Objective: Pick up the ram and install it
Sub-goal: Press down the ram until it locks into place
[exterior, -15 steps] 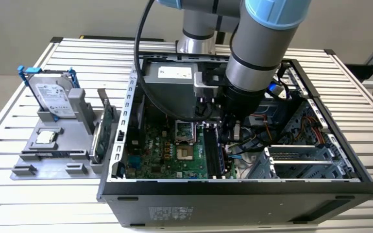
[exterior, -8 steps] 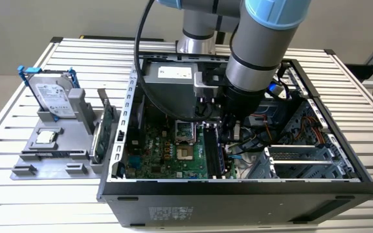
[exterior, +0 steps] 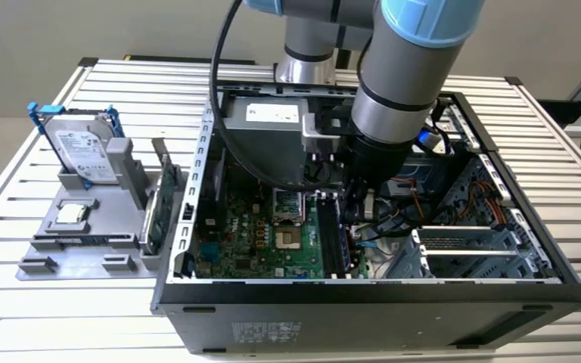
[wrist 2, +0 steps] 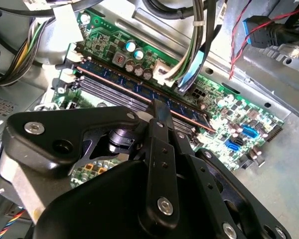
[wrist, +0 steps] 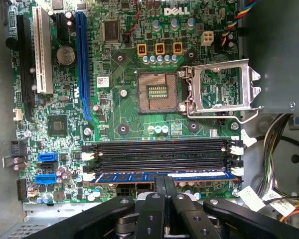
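The ram [wrist: 139, 177] is a long dark blue stick with a white label. It stands in the outermost of the black memory slots [wrist: 159, 154] on the motherboard. In the second wrist view the ram [wrist 2: 114, 77] runs slantwise along its slot. My gripper [wrist: 165, 180] is shut, its two black fingers [wrist 2: 158, 112] pressed together. The tips sit on the stick's upper edge near its middle, and nothing is between the fingers. In the exterior view the gripper [exterior: 359, 218] reaches down into the open computer case [exterior: 371, 291].
An open CPU socket [wrist: 157, 92] lies beside the slots. Cable bundles [wrist 2: 189, 50] hang close over the ram's far side. Outside the case a grey holder [exterior: 88, 227] carries a silver hard drive in a blue frame [exterior: 81, 151] and a green card [exterior: 164, 198].
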Robot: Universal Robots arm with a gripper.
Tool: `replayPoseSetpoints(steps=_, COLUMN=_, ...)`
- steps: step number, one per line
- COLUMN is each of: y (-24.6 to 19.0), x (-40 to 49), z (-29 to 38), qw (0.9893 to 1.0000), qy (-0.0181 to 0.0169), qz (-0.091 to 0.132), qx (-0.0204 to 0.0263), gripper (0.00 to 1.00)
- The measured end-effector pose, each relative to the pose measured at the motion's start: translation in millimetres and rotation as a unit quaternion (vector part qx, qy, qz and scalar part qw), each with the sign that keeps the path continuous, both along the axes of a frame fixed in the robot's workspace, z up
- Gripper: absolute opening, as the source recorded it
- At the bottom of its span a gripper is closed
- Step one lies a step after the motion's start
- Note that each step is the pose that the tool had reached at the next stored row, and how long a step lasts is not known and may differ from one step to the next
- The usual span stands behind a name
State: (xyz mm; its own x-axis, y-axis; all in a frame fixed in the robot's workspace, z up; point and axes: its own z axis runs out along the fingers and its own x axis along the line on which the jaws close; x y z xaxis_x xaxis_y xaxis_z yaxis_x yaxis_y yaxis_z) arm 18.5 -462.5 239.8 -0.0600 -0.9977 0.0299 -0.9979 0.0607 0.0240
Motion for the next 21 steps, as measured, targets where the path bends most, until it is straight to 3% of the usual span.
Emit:
replayPoseSetpoints(steps=5, y=0.0, x=0.1, z=-2.0, qw=1.0, qy=0.0, qz=0.01, qx=-0.0001, gripper=0.0)
replayPoseSetpoints(steps=21, y=0.0, x=0.0, z=-15.0, qw=0.9999, qy=0.0, qz=0.011, qx=-0.0001, gripper=0.0)
